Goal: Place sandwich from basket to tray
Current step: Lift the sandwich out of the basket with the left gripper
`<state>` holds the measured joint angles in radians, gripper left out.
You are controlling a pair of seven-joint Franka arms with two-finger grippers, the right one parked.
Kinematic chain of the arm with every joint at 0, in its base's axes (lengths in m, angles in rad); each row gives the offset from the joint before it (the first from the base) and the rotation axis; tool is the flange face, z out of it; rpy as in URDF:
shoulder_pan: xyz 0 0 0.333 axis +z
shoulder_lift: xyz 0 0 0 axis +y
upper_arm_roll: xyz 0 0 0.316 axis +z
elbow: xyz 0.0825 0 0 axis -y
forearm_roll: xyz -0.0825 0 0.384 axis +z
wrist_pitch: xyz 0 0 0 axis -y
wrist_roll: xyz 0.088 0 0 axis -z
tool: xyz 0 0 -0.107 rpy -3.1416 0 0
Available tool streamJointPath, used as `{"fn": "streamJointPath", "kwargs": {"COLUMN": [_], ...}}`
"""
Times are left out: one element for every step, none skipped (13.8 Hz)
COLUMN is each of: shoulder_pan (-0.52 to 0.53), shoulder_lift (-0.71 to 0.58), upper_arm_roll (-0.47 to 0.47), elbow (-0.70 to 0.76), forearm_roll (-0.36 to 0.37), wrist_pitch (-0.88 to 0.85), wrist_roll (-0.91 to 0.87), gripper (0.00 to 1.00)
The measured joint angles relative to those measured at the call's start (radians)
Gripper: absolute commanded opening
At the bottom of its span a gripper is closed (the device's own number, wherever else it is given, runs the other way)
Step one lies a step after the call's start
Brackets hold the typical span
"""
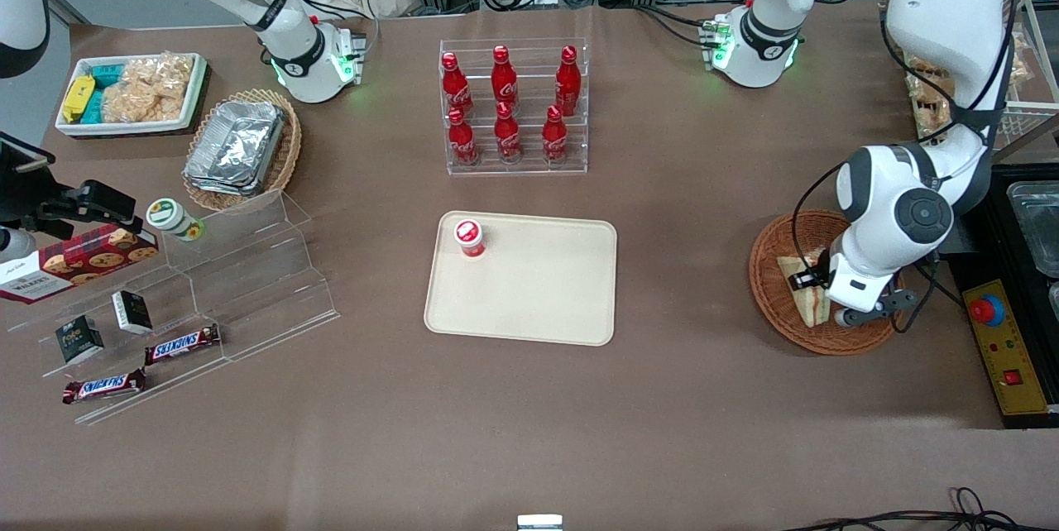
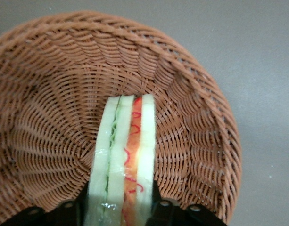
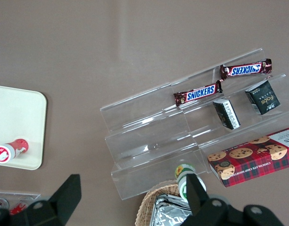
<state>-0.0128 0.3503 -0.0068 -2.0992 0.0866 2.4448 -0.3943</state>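
Reaching down into the basket (image 1: 778, 312), the gripper (image 2: 120, 212) has its two black fingers (image 2: 163, 209) clamped on either face of the sandwich (image 2: 123, 160), pressing the bread slices between them. The sandwich stands on edge inside the basket, its pale bread layers, green filling and red-orange filling all showing along the narrow side. In the front view the sandwich (image 1: 804, 287) shows partly under the white wrist, resting in the basket at the working arm's end of the brown surface (image 1: 529, 432).

Nearest the front camera, toward the parked arm's end, a clear stepped stand (image 1: 240, 283) carries two chocolate bars (image 1: 182, 343), two small dark boxes (image 1: 131, 312) and a red cookie box (image 1: 79, 262). The tray (image 1: 538, 291) lies mid-surface, well apart from the basket, with a small red-capped cup (image 1: 469, 236) standing in one corner. Farther off, an oval basket (image 1: 285, 155) holds foil containers (image 1: 234, 146), and a white bin (image 1: 132, 93) holds snack bags. A clear rack (image 1: 513, 109) of red bottles stands farther from the camera than the tray.
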Motion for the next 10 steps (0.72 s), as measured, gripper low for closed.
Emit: {"fn": "streamJointPath", "kwargs": {"shoulder_pan": [-0.001,-0.002,-0.003,-0.005,-0.008,-0.01,-0.011,-0.012,-0.013,-0.013], "shoulder_lift": [-0.019,-0.042,-0.071,-0.099,-0.124,-0.144,-0.159,-0.167,-0.17,-0.173], "upper_arm_roll": [-0.002,-0.007,-0.02,-0.037,-0.059,-0.083,-0.109,-0.135,-0.161,-0.188], "elbow": [0.026,0.068,0.129,0.198,0.274,0.348,0.424,0.498,0.569,0.63], "forearm_roll": [0.0,0.0,0.0,0.0,0.0,0.0,0.0,0.0,0.0,0.001], "wrist_pitch": [-0.062,-0.149,-0.263,-0.382,-0.503,-0.612,-0.716,-0.809,-0.892,-0.959], "wrist_roll": [0.008,0.019,0.028,0.033,0.033,0.033,0.033,0.033,0.033,0.03], "gripper": [0.03,0.01,0.0,0.0,0.0,0.0,0.0,0.0,0.0,0.0]}}
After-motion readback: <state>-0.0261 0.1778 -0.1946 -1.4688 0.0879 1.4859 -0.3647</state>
